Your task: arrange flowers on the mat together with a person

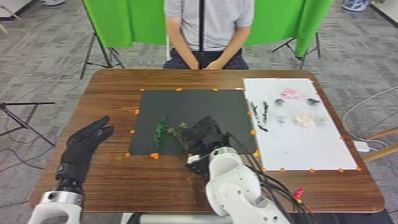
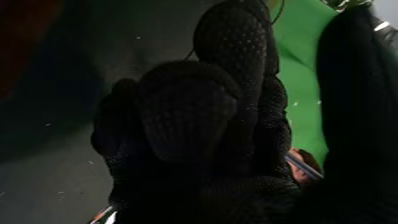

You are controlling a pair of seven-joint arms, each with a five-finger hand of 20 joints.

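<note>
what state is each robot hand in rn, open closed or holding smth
Left hand: open, empty, left of the black mat.
Right hand: over the mat, nearly closed; can't tell if holding something.

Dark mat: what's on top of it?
A green leafy stem and a smaller green sprig beside the right hand. Whatever lies under that hand is hidden.

The mat (image 1: 182, 105), a sprig (image 1: 161, 131) on it, lies left of the sheet (image 1: 304, 150) bearing flowers (image 1: 290, 93)
</note>
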